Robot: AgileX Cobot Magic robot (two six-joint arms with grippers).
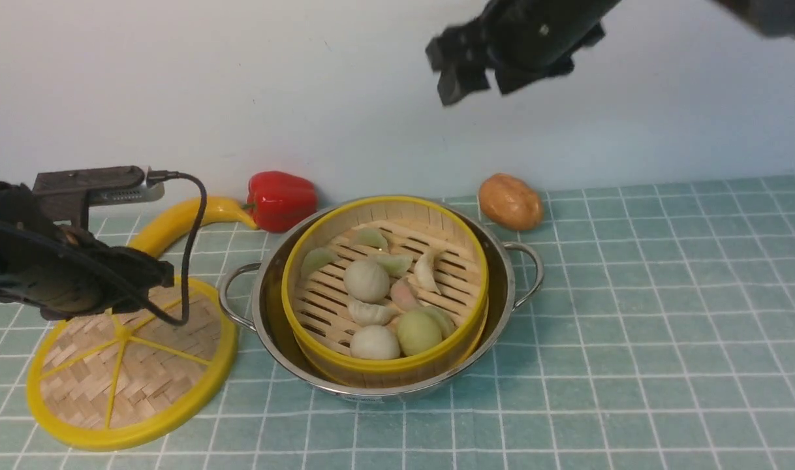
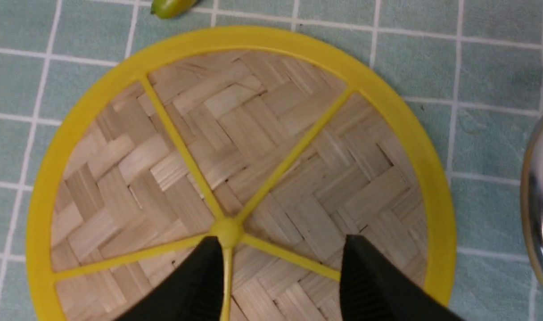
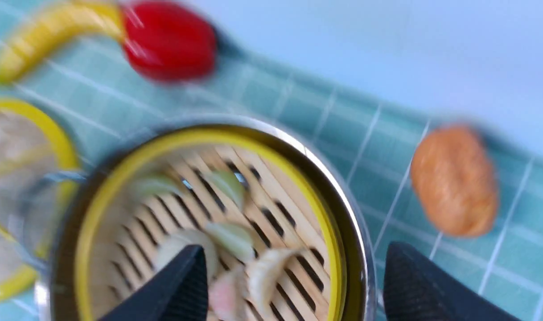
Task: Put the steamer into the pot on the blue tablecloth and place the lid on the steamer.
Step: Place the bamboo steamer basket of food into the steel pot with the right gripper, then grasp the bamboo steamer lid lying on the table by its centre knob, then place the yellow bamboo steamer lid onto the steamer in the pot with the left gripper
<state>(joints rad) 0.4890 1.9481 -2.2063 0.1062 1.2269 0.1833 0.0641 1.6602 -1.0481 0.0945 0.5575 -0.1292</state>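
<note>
Nearest us, the lid [image 1: 130, 365] lies flat on the blue tablecloth [image 1: 665, 326] just left of the pot [image 1: 508, 287], with our left gripper [image 2: 282, 240] hovering over its hub, jaws parted and holding nothing. The steamer [image 1: 384, 375] sits down inside the pot, dumplings and buns showing, no lid on it yet. Behind the pot we've got a banana [image 1: 175, 225] and a red pepper [image 1: 281, 199] on the left and a brown potato [image 1: 510, 201] on the right, and high over the pot our right gripper [image 3: 294, 254] hangs spread wide, empty.
</note>
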